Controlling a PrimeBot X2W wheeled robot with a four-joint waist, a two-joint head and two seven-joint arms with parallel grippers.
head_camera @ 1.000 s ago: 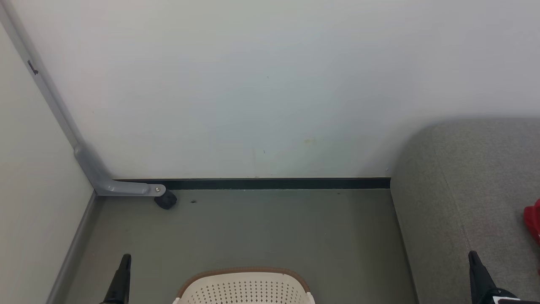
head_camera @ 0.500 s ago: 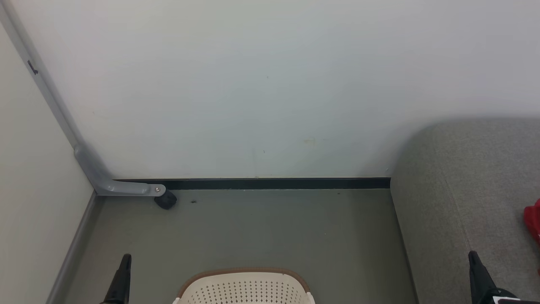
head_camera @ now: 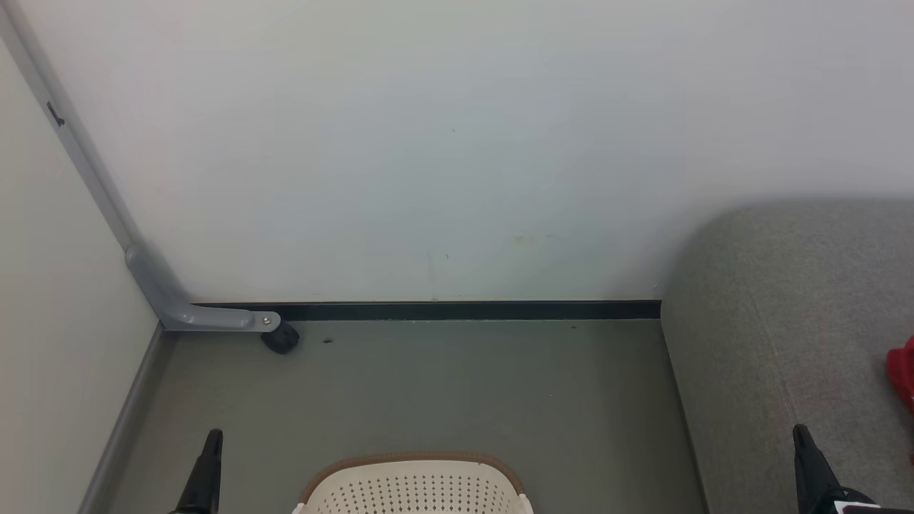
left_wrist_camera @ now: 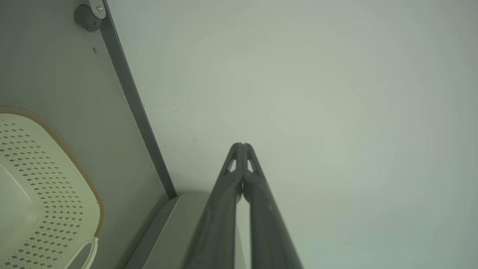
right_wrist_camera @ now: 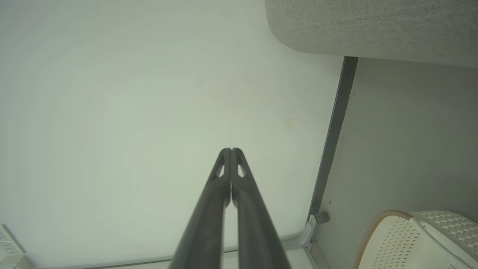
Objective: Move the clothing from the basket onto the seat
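Note:
The cream basket (head_camera: 414, 485) with a brown rim stands on the floor at the bottom centre of the head view; only its far wall shows. It shows again in the wrist views as the basket (left_wrist_camera: 44, 186) and the basket (right_wrist_camera: 410, 239). The grey seat (head_camera: 792, 343) fills the right side, with a bit of red clothing (head_camera: 902, 371) lying on it at the frame's right edge. My left gripper (head_camera: 212, 437) points up left of the basket, shut and empty (left_wrist_camera: 242, 145). My right gripper (head_camera: 801, 431) hangs over the seat's front, shut and empty (right_wrist_camera: 230, 150).
A white wall (head_camera: 443, 143) rises straight ahead with a dark skirting strip (head_camera: 464, 310). A grey metal bracket (head_camera: 186, 310) with a black caster (head_camera: 280, 339) sits in the left corner beside a pale side panel (head_camera: 50, 321). Grey floor (head_camera: 428, 385) lies between basket and wall.

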